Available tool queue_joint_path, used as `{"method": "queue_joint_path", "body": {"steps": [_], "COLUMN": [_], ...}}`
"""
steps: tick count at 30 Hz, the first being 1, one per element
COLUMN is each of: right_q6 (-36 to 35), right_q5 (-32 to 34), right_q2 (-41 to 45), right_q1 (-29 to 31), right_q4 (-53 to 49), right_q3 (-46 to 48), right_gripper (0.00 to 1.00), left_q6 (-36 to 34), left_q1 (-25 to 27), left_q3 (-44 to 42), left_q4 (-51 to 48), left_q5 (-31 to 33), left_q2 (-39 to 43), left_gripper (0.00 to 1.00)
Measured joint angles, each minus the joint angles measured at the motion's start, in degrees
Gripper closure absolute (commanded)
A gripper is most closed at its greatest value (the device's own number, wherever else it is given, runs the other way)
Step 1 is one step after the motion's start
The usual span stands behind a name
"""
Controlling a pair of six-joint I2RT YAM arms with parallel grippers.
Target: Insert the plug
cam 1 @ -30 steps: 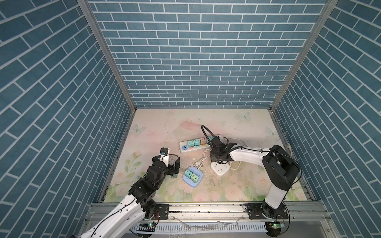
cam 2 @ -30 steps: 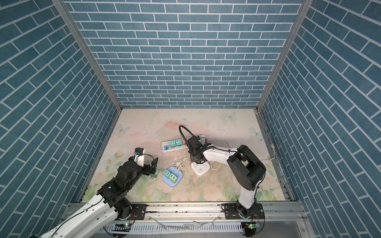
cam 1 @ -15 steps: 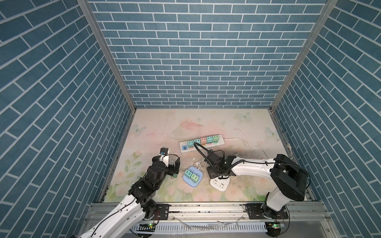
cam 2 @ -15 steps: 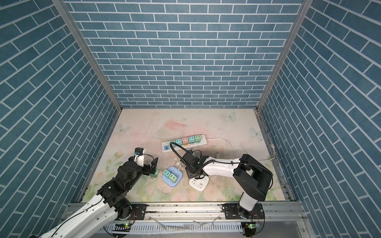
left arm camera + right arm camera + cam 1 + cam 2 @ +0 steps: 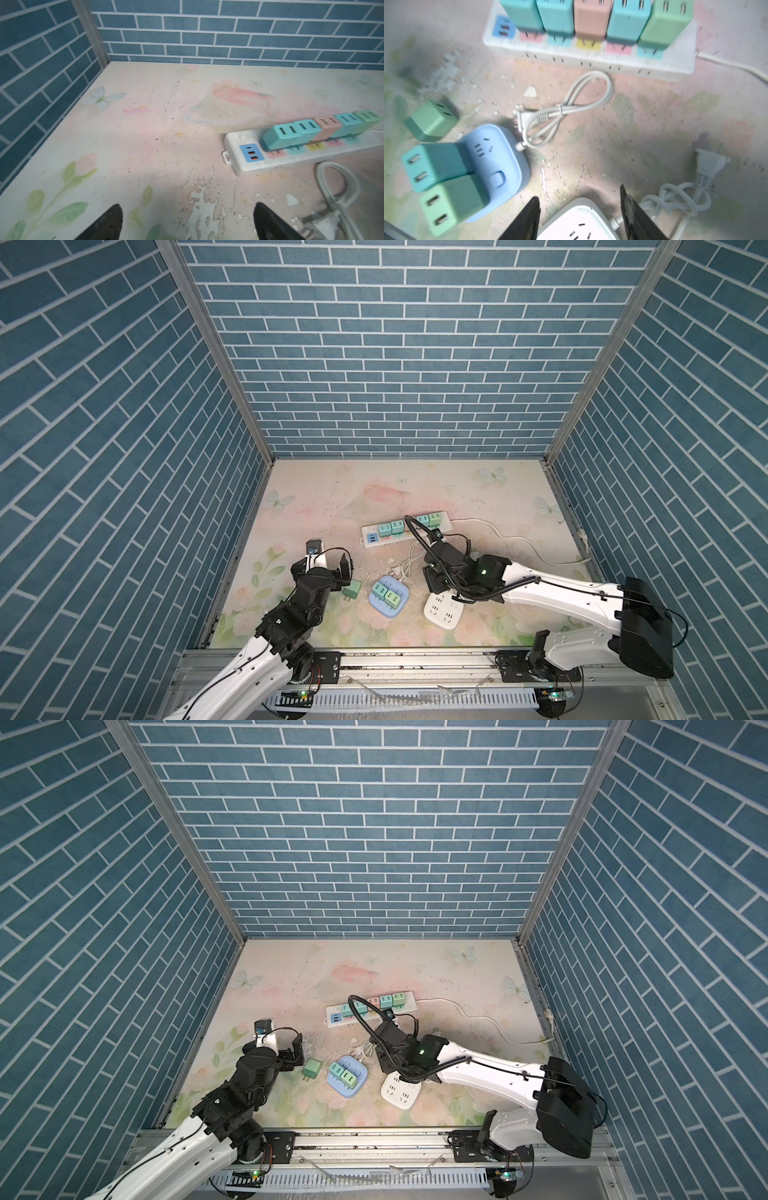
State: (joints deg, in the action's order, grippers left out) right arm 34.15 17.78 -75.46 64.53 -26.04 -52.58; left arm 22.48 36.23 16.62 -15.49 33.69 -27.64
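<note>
Loose green plug [image 5: 311, 1068], prongs seemingly toward camera

White socket [image 5: 579, 222] cut off by frame edge (loose green plug [image 5: 430, 120] blurred).

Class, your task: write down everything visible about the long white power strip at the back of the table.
The long white power strip looks like scuffed plastic and lies flat, slightly angled, on the floral table. A blue USB panel sits at one end beside a round button. Five cube adapters are plugged along it: teal, teal, pink, teal, green. A second row of pastel sockets is empty. A white cord leaves the far end. No gripper touches it.
</note>
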Motion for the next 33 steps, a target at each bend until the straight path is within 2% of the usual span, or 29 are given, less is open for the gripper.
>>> {"method": "queue_joint_path", "body": {"steps": [3, 7, 10, 12, 15, 17, 21, 25, 33], "right_q6": [-1.3, -3.2, -4.5, -5.2, -6.0, -6.2, -6.7, -7.0, -2.6], "right_q5": [1.1, 1.7, 2.0, 1.7, 0.7, -0.1, -3.3, -5.8, -8.2], "right_q2": [1.5, 0.6, -2.2, -5.3, -11.0, -15.4, -23.9, -30.1, -39.1], "right_q1": [1.5, 4.2, 6.2, 7.5, 8.9, 9.8, 10.6, 10.8, 11.0], "right_q4": [1.8, 3.7, 5.1, 6.3, 6.5, 6.4, 5.4, 3.5, 1.6], "right_q3": [-1.8, -5.1, -8.6, -10.9, -15.1, -18.4, -24.8, -29.8, -36.9], "right_gripper": [0.36, 0.37, 0.39, 0.42, 0.43, 0.45, 0.48, 0.49, 0.50], "left_q6": [6.0, 9.9, 11.0, 11.3, 11.8, 12.1, 12.9, 13.6, 15.9], "left_q1": [0.0, -2.6, -11.6, -20.0, -29.8, -32.6, -33.5, -33.6, -33.6], "left_q3": [3.0, 4.2, 4.2, 4.1, 3.6, 3.0, 2.7, 2.7, 2.6], "left_q4": [-6.6, -10.6, -12.2, -12.4, -12.6, -13.0, -14.2, -15.1, -20.8], "left_q5": [5.4, 6.7, 1.5, -4.0, -11.9, -15.3, -18.5, -18.9, -15.3], "left_q2": [-0.5, 0.7, 1.7, 1.9, 2.1, 2.6, 4.6, 6.8, 14.0], "left_gripper": [0.00, 0.01, 0.00, 0.00, 0.00, 0.01, 0.00, 0.01, 0.00]}}
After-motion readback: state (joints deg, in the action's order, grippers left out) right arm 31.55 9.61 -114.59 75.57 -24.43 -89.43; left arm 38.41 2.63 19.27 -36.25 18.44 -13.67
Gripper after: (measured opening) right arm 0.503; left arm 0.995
